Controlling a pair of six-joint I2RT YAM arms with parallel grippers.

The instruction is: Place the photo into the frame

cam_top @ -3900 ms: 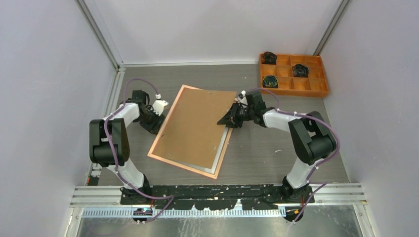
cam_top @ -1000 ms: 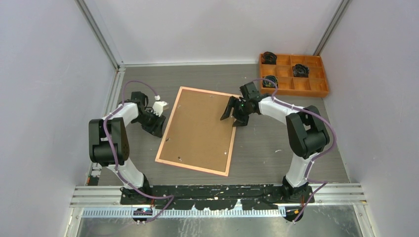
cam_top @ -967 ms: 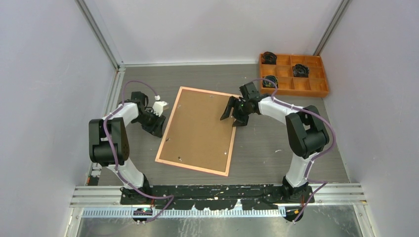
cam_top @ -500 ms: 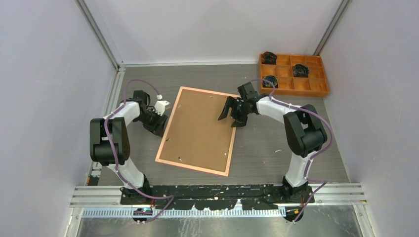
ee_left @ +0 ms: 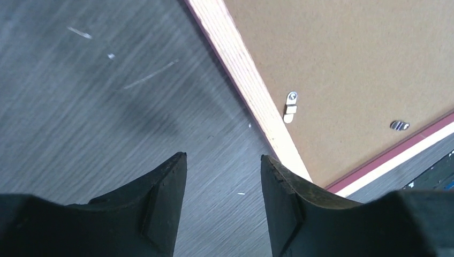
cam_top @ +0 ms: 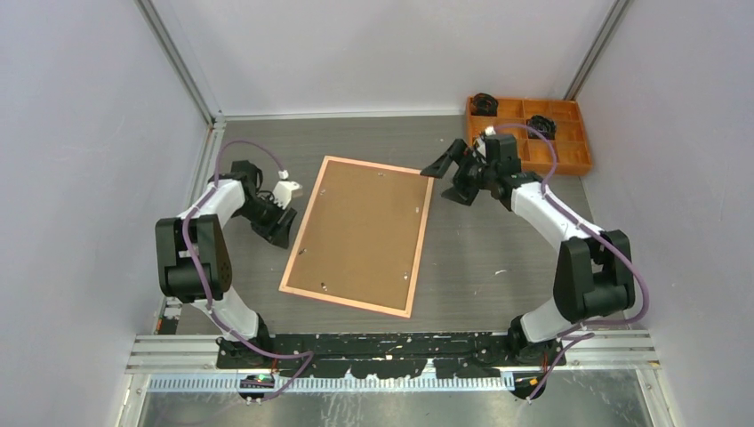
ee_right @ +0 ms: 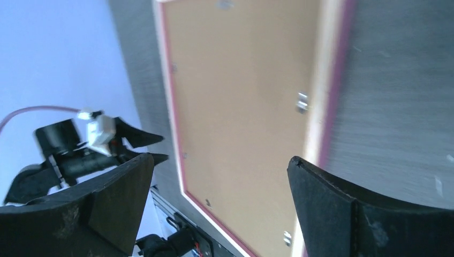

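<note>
Tan-backed frame (cam_top: 360,236) lies face-down on your grey table (cam_top: 498,258), left gripper (ee_left: 222,160) half-open beside its left edge, right gripper (cam_top: 447,182) wide off the far corner (both empty).

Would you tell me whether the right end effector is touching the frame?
Apart: the right wrist view shows the right end effector open, raised clear above the frame.

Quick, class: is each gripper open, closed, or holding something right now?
Left gripper: open, holding nothing.
Right gripper: wide open, holding nothing.

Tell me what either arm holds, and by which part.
Nothing. The left gripper, jaws open, sits beside the frame; the right gripper, jaws open, hangs off its far corner.
</note>
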